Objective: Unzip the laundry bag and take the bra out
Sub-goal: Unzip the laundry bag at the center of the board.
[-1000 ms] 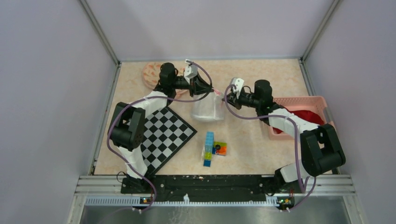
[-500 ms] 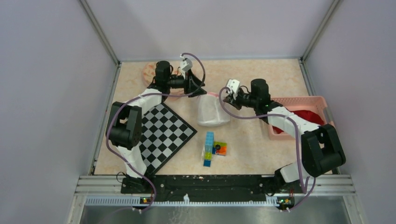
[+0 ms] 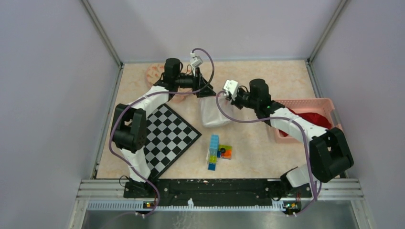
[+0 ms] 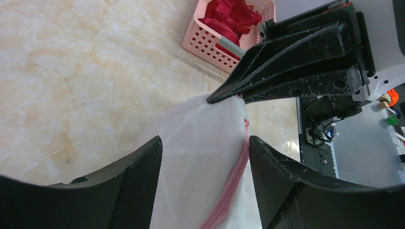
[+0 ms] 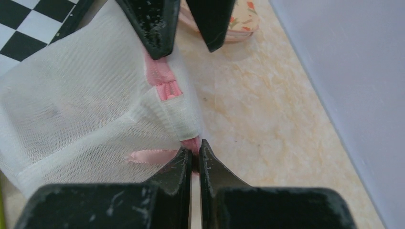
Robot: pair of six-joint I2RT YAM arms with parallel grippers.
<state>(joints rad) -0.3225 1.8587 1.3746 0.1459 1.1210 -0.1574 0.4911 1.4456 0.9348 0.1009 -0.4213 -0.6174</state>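
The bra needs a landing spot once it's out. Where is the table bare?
Bare: the far right corner behind the pink basket, and the near strip between the toy blocks and that basket. Crowded: far left and centre, where the checkerboard, patterned plate and laundry bag cluster.

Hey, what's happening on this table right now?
Two robot arms are working on a white mesh laundry bag in the middle of the table. The right gripper is shut on the bag's pink edge, beside its pink zipper. The left gripper is open, jaws either side of the bag. How far it is unzipped is unclear. A red garment lies in the pink basket.
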